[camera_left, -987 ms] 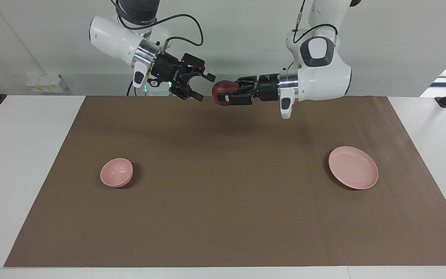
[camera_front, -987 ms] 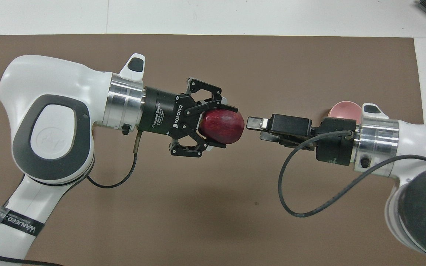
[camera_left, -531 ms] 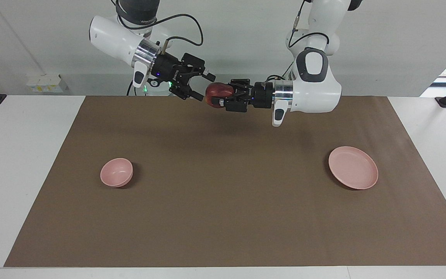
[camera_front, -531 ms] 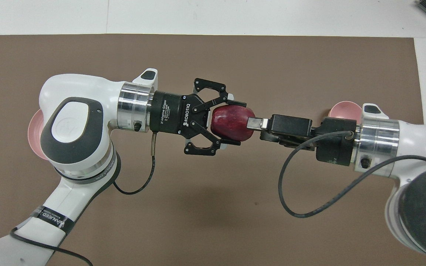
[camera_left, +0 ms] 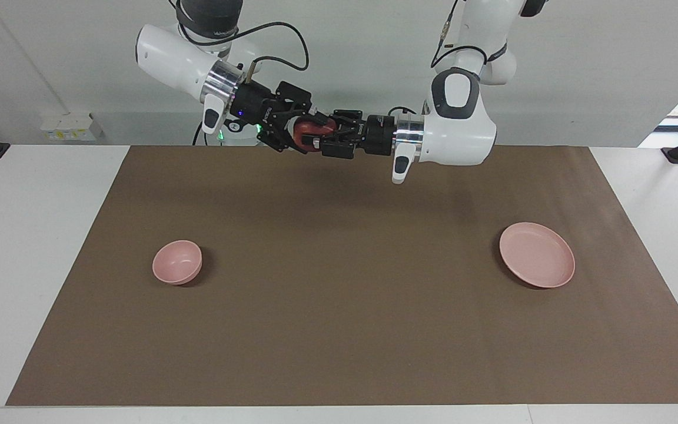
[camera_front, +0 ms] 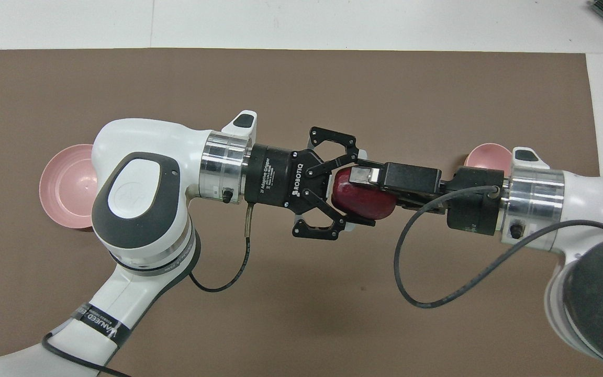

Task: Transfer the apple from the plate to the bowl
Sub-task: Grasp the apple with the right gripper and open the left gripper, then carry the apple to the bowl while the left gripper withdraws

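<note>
Brown matting covers the white table, with the plate [camera_left: 537,254] toward the left arm's end, the bowl [camera_left: 177,262] toward the right arm's end, and the apple [camera_front: 361,195] in the air over the mat's robot-side middle. The left gripper [camera_front: 356,195] is clamped on the apple, and the right gripper [camera_left: 302,129] stands spread around its free end. A clean handover, I judge, needs the right fingers closed firmly on the fruit before the left gripper lets go and backs straight away.

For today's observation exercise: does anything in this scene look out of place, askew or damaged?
Nothing stands out. The apple is held in mid-air by the left gripper, meeting the right gripper above the mat. The plate and bowl sit upright, empty and undamaged.
</note>
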Robot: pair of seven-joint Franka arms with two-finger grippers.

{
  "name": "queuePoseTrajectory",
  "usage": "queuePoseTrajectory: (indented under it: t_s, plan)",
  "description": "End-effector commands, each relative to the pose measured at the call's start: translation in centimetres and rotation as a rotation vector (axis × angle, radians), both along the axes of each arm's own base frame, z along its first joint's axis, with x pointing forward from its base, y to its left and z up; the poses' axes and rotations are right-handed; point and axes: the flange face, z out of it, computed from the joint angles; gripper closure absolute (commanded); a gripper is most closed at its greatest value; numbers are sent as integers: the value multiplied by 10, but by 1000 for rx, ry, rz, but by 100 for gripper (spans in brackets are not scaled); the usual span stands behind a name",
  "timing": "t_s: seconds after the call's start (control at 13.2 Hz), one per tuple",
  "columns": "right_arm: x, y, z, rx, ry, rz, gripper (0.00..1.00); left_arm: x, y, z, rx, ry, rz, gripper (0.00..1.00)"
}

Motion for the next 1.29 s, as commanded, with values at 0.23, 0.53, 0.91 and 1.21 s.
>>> queuePoseTrajectory:
  t_s: [0.23, 0.53, 0.91, 1.21]
  plan:
    - [-7, -2, 2, 11, 15, -15, 65, -4, -4, 5, -14, -9, 19, 100]
    - [-7, -2, 2, 18, 50, -32, 100, 0, 3, 6, -19, -3, 14, 0]
    - [-6, -3, -2, -34, 81, -35, 100, 7, 45, -1, 195, -133, -123, 0]
    - [5, -36, -22, -295, 53, 7, 100, -1, 88, 16, 489, -308, -344, 0]
